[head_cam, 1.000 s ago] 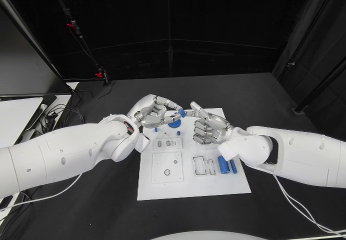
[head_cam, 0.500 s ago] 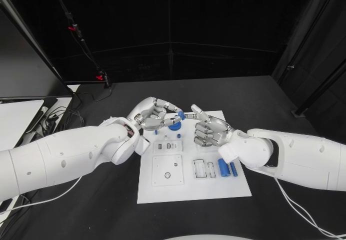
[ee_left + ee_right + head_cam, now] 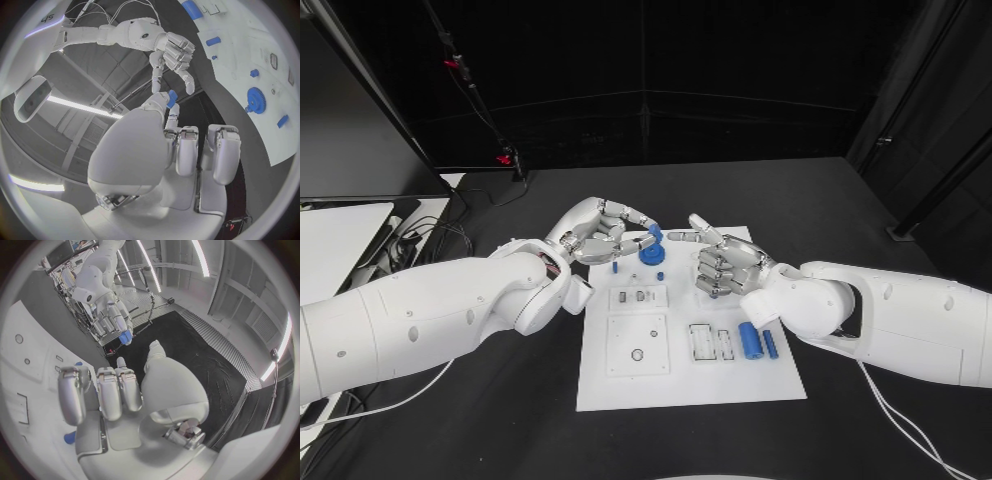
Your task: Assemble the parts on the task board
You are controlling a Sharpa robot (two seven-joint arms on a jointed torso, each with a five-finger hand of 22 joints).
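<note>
Above the far end of the task board, both hands were raised close together in the head view. A small blue part was pinched at the fingertips of the left hand, the other fingers being curled. The right hand was seen just beside it with fingers curled inward and nothing visibly held; its thumb was stretched toward the left hand.

On the board beneath the hands, a blue gear was partly seen in the head view, and two blue cylinders lay side by side near the board's right edge.

From the left wrist view, the blue gear was shown whole, standing on the board among several smaller blue pieces, some of which the head view also showed. The pinched part was seen at the tips of the left hand's fingers.

From the right wrist view, the same blue part was seen held by the left hand, apart from the right hand's fingers.
</note>
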